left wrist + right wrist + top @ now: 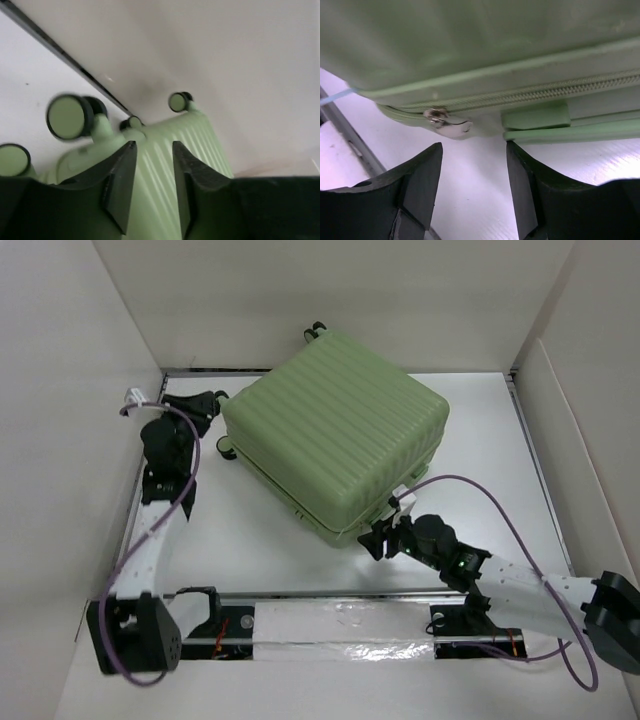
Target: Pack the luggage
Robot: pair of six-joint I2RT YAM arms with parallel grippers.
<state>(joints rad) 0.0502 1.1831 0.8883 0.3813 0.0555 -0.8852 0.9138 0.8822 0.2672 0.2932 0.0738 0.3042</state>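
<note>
Luggage (335, 445): lying shut, centre frame, on the tabletop (480, 440). Your right end effector (475, 150) is hovering parted, empty, below the zipper pull (447, 122); you are risking pinching short and slipping off

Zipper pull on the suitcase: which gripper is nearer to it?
Right. The right gripper sits open just short of the zipper pull; the left gripper is off by the wheels on another side of the suitcase.
</note>
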